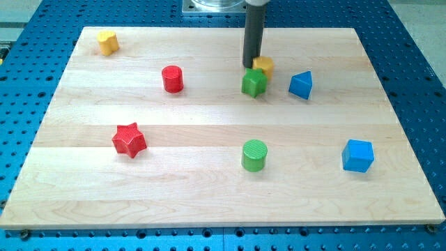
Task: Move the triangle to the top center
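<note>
Near the view's top centre of the tabletop, your rod came straight down and my tip sat just behind the green block, a knobbly star-like shape, and just beside a yellow block whose shape could not be made out because the rod and the green block hid part of it. The rod carried no gripper, so you had nothing opened, closed or held. The blue triangle, the task's block, stood a little to the view's right of that pair, apart from the tip. You also had a red cylinder to the view's left, a yellow block in the top left corner, a red star, a green cylinder and a blue cube lower down.
</note>
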Robot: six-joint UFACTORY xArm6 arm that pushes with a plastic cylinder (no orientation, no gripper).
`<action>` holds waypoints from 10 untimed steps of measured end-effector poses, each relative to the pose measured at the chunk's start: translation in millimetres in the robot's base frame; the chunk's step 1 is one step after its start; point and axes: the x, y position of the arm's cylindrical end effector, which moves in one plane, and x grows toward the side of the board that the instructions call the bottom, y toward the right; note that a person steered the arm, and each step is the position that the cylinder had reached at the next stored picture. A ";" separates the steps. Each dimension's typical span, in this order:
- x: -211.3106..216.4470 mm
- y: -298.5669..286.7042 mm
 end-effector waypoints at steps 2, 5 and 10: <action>-9.9 22.3; 40.5 -4.7; 23.1 99.2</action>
